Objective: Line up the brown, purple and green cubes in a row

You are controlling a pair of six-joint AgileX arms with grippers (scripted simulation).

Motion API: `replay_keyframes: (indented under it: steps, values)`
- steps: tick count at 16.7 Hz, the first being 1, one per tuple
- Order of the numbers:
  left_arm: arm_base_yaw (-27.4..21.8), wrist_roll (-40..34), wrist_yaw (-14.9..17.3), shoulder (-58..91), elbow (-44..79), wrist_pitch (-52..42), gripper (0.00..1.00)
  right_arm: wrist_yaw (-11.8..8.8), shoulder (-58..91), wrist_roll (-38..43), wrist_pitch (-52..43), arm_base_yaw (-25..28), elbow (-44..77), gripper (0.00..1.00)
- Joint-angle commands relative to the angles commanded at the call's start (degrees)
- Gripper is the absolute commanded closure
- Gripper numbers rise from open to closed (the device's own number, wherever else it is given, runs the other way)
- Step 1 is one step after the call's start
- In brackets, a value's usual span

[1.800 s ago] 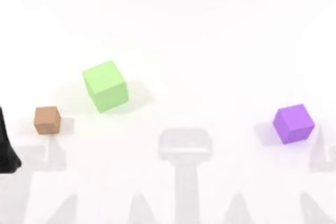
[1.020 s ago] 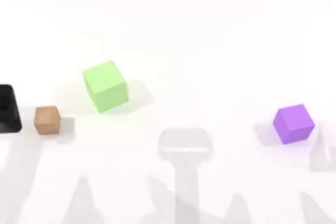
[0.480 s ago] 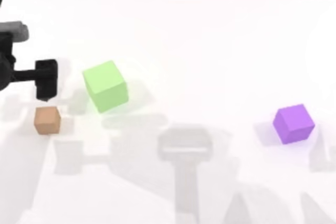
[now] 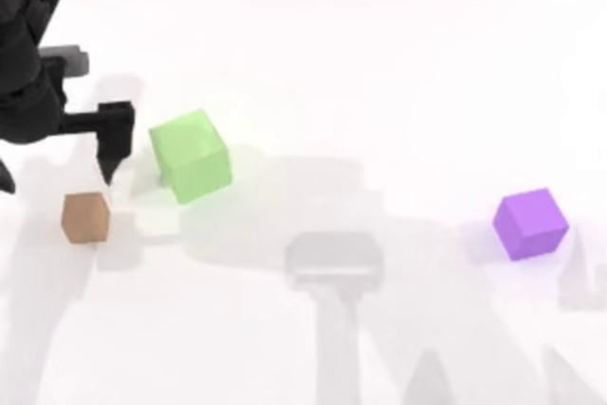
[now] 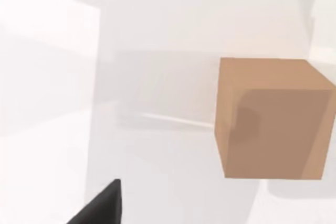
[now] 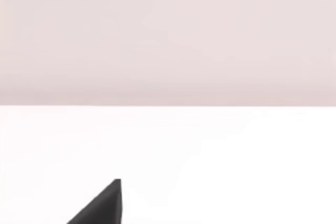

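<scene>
Brown cube (image 4: 85, 217) sat just left of the green cube (image 4: 191, 156); left end effector (image 4: 111, 144) hovered above, finger state unclear. Probably light, rigid: pinch opposite flat faces.

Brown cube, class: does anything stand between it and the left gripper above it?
Nothing visible does. In the top view the left gripper hangs just beyond the brown cube; the green cube sits off to the side, clear of that gap.

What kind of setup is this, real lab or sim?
Looks like a rendered simulation of a tabletop: a featureless white table, three flat matte cubes, brown, green and purple, and the left gripper hanging just beyond the brown one.
</scene>
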Motion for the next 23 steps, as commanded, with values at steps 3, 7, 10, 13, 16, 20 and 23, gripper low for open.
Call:
replay_keyframes:
  steps: [3,7,10,13,16,20,23]
  values:
    - [-0.01,-0.02,0.0,0.18,0.16,-0.09,0.0,0.0,0.0,0.0,0.0,0.0,0.0,0.0]
    - [0.23,0.11,0.0,0.43,-0.68,0.96,0.0,0.0,0.0,0.0,0.0,0.0,0.0,0.0]
    - [0.15,0.2,0.02,2.76,-3.98,6.65,0.0,0.0,0.0,0.0,0.0,0.0,0.0,0.0]
    - [0.13,0.2,0.04,5.91,-8.2,14.51,0.0,0.0,0.0,0.0,0.0,0.0,0.0,0.0]
    - [0.11,0.2,0.05,7.9,-10.6,18.44,0.0,0.0,0.0,0.0,0.0,0.0,0.0,0.0]
    - [0.1,0.2,0.05,7.98,-10.69,18.56,0.0,0.0,0.0,0.0,0.0,0.0,0.0,0.0]
    - [0.1,0.2,0.05,7.98,-10.69,18.56,0.23,0.0,0.0,0.0,0.0,0.0,0.0,0.0]
